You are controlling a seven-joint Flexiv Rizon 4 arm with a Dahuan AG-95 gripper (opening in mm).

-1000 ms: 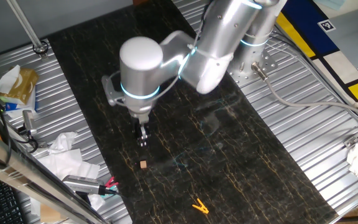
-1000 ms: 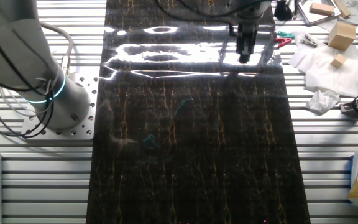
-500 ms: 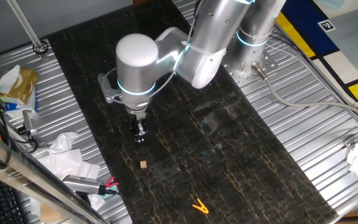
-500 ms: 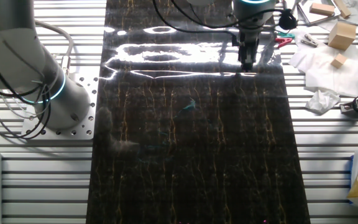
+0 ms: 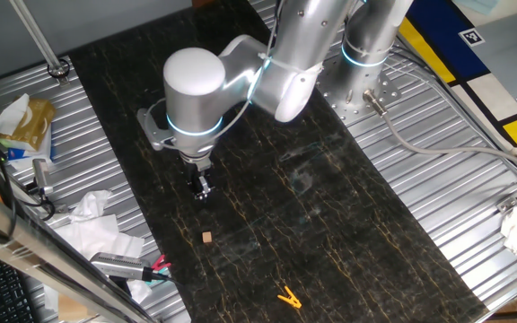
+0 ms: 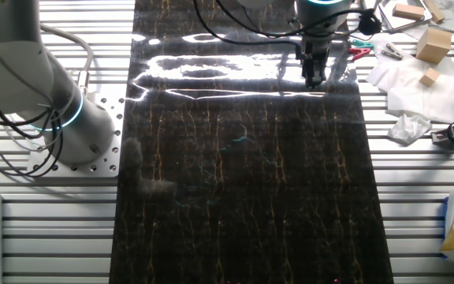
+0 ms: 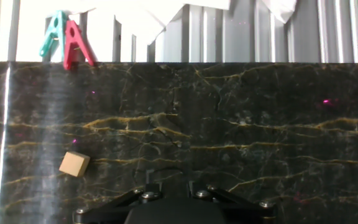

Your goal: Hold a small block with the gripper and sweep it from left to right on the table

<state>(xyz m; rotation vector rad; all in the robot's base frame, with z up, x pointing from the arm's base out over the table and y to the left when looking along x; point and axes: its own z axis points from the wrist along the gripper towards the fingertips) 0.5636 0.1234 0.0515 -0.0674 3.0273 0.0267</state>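
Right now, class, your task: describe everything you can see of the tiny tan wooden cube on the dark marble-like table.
The tiny tan wood-coloured cube looks like plain, unpainted wood with crisp edges and a lighter top face. It lies flat on the dark, gold-veined marble-like table, turned slightly askew to the veins. Nothing touches it but the table. The small black two-finger gripper hangs apart from it, and the cube is far smaller than that gripper. A yellow clothespin-like clip lies separately, farther along the slab.
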